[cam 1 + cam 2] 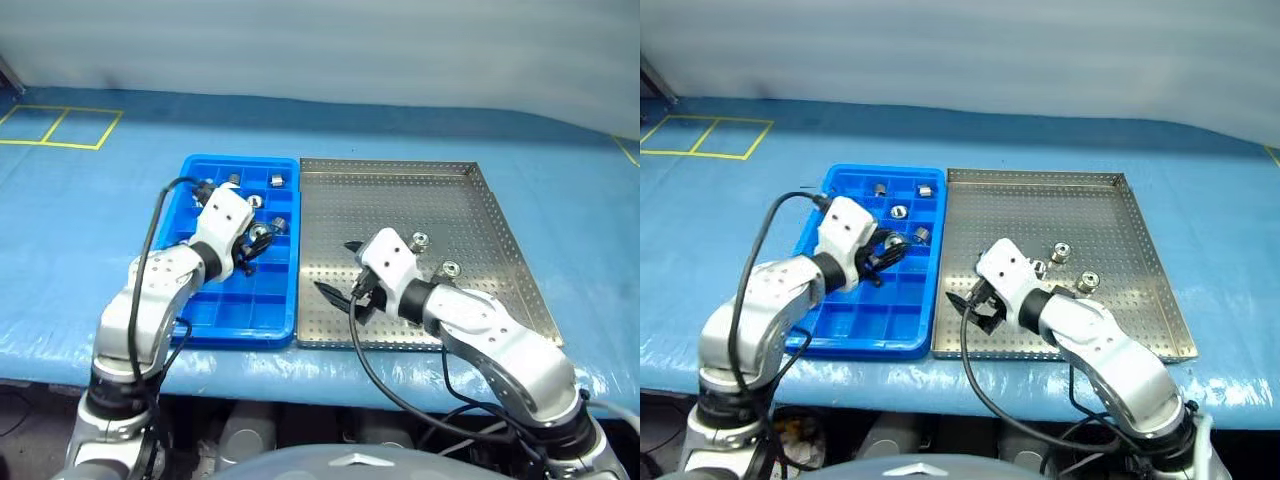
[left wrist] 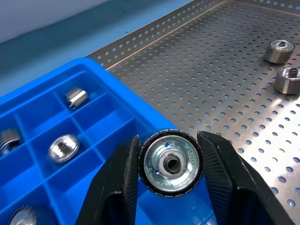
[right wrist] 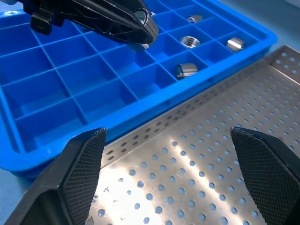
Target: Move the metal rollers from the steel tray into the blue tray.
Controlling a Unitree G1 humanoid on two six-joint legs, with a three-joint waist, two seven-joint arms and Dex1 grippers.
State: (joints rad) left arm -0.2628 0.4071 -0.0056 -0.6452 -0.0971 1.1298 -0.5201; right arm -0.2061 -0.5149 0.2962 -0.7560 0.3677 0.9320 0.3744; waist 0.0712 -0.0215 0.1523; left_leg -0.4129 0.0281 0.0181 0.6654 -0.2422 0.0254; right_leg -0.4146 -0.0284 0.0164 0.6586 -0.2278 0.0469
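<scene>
Head view: the left gripper [image 1: 252,243] hangs over the blue tray [image 1: 200,325] near its edge beside the steel tray [image 1: 480,200], pinching one roller [image 1: 260,236]. Three more rollers [image 1: 421,240] sit around the steel tray's middle.

Left wrist view: fingers [image 2: 220,173] clamp the roller's knurled rim, the right place to hold it, I'd say; hard, smooth, dense metal, so likely to roll.

Right wrist view: the right gripper [image 3: 180,173] stands spread wide and empty over the steel tray's left edge.

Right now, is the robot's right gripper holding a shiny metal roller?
No, the right gripper is open with nothing between its black fingers, above the perforated steel tray.
</scene>
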